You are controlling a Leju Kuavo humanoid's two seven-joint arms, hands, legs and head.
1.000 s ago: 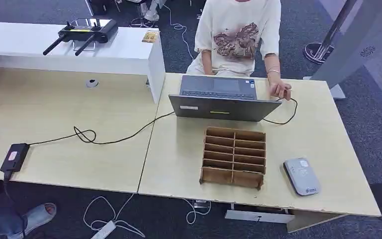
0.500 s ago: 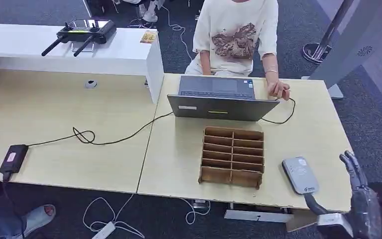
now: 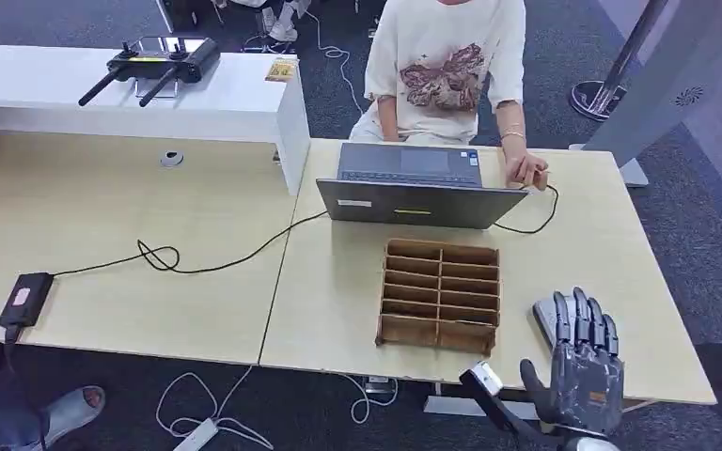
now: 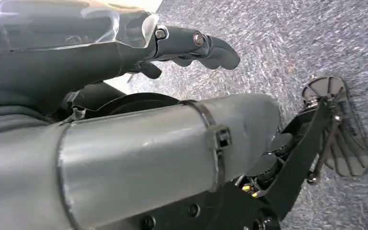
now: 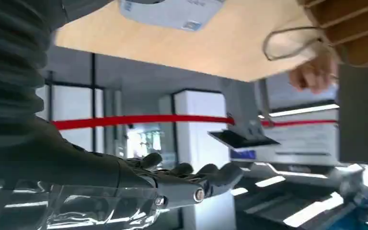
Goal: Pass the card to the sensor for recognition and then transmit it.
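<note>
head view: right hand (image 3: 583, 362) covers sensor (image 3: 545, 319), label unreadable.

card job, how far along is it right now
Nothing looks done yet. In hand: the right hand is raised, fingers spread and holding nothing, in front of the grey sensor beside the wooden divider tray. I can't spot a card. Left: pick one up, present it to the sensor, pass it on.

An office or reception area: pale wood table (image 3: 103, 225) with a white raised counter (image 3: 235, 99), grey carpet (image 3: 705, 235), a person (image 3: 447, 70) working at a laptop (image 3: 414, 183), trailing cables (image 3: 216, 263), glass partitions (image 5: 76, 115) and ceiling strip lights.
</note>
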